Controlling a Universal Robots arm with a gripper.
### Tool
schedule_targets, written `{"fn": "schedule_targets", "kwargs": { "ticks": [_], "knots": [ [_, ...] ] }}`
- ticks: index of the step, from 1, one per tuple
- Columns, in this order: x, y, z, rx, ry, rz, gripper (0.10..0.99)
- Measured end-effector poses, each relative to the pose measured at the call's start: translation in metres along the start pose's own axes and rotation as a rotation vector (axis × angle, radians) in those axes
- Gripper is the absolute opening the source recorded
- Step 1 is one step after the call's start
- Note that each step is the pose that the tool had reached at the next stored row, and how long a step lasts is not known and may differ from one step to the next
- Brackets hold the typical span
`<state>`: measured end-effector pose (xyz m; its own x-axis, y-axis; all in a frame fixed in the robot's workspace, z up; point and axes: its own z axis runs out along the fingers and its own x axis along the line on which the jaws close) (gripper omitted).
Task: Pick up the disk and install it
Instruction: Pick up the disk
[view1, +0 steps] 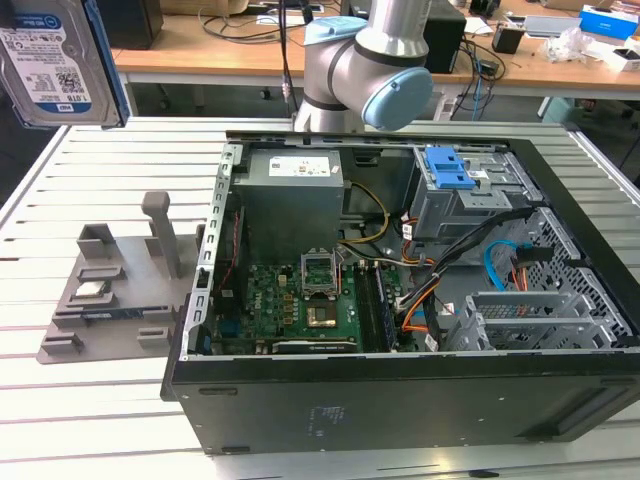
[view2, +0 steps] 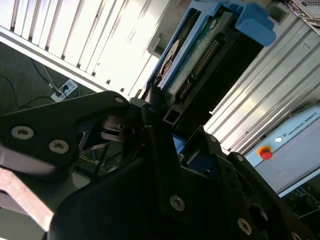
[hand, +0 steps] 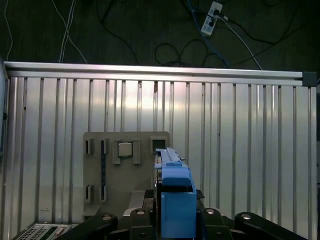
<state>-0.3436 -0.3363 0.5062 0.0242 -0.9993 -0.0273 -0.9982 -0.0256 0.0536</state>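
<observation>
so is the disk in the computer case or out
Out. The disk is up in the air, clamped in the gripper, off to the exterior view's left of the open computer case.

Disk (view1: 50, 55) over jig (view1: 100, 300), nr PC (view1: 400, 410)

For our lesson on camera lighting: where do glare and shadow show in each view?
Second wrist view: glare washes out the slatted table beside the disk. First wrist view: a soft sheen crosses the table's slats; the floor beyond is dark. Exterior view: glare on the table at the left and front, with shade inside the computer case.
</observation>
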Motion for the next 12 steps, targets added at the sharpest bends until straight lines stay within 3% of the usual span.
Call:
{"fn": "schedule_targets", "kwargs": {
  "ticks": [12],
  "knots": [
    [-0.0007, 0.0007, -0.0203, -0.002, -0.0001, 0.0, 0.365]
  ]
}}
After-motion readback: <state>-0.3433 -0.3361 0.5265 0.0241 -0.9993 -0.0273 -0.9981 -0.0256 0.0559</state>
